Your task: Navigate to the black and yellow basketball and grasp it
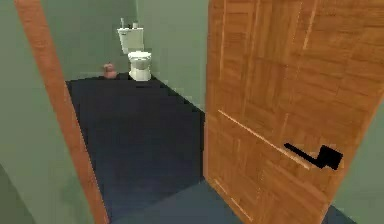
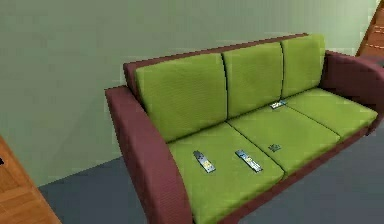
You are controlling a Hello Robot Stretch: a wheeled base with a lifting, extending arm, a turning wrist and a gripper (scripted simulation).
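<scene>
Closest to me is an open wooden door (image 1: 270, 110) with a black handle (image 1: 315, 156). Past it, across a dark blue floor (image 1: 140, 130), I see a white toilet (image 1: 136, 55) with a small reddish round thing (image 1: 108, 69) beside it. Out to the side sits a green sofa (image 2: 250, 100) with small flat things (image 2: 204, 161) on it. I cannot tell where the basketball is, or the pincer's state.

The forward view is aimed ahead and slightly down past a near wooden door (image 1: 270, 100) (right half) toward a far toilet (image 1: 138, 62), while a sofa (image 2: 250, 120) is viewed closely from above in the arm side view, similar orange wood (image 2: 20, 195) being seen at its lower left.
</scene>
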